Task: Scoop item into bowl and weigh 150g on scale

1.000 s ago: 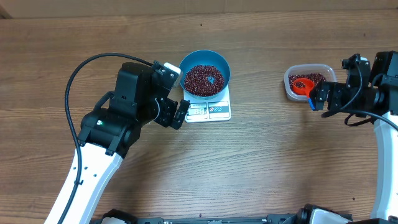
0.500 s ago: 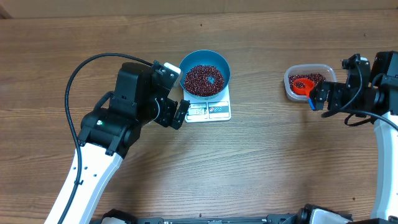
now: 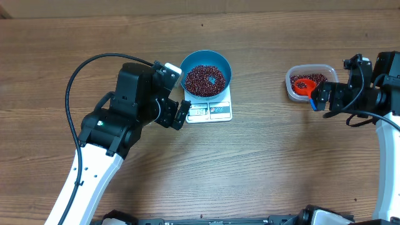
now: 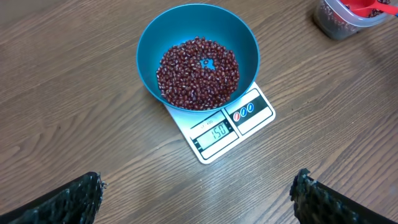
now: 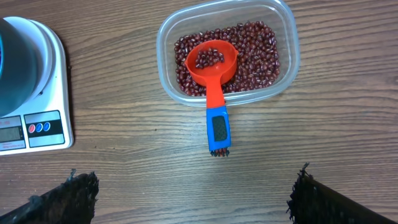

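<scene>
The beans (image 4: 198, 73) lie as a loose heap in the blue bowl (image 4: 244, 38), which sits on the white scale (image 4: 254, 112) near the middle of the bench (image 3: 281, 162). In the left wrist view the display reads 150, so the weighing looks done. More beans fill the clear tub (image 5: 285, 38) off to the right, well apart from the scale.

The left fingers (image 4: 81, 196) are spread wide and hold nothing, hanging just short of the scale. The right fingers (image 5: 68, 196) are also spread wide and empty, near the tub.

The beans are small, hard and smooth. Each is light, and together they flow like gravel, so they likely roll and scatter if tipped and cannot be pinched. They need the orange scoop (image 5: 212, 62), which rests cup-up in the tub with a few beans inside, its handle jutting over the rim toward the right arm. It looks like stiff, light plastic. The blue grip at the handle's end is the place to take hold, keeping the cup level.

The loaded bowl is probably slick-walled. Any nudge could shift the reading, so it is best left untouched.
</scene>
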### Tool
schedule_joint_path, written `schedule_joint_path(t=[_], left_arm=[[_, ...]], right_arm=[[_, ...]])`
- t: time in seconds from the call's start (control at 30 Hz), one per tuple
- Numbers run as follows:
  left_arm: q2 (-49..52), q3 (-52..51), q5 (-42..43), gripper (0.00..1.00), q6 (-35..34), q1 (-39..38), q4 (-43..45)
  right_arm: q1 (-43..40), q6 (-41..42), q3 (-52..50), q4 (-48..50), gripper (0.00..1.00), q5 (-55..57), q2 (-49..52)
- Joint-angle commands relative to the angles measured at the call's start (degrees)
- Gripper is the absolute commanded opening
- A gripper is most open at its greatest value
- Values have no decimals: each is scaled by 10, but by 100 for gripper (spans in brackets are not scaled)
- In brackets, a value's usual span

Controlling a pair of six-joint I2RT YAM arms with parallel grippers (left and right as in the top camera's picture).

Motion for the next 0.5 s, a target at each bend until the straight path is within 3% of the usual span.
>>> schedule_joint_path(t=[0.0, 0.2, 0.37, 0.47], left_arm=[[-6, 1, 8, 100, -4, -2, 0], [10, 1, 11, 100, -57, -2, -16], [39, 0, 11, 100, -191, -2, -47], [62, 0, 11, 100, -208, -14, -59]], right_arm=[[0, -3, 14, 2, 100, -3, -5], [0, -3, 14, 2, 100, -3, -5], [0, -3, 14, 2, 100, -3, -5], [0, -3, 14, 2, 100, -3, -5]])
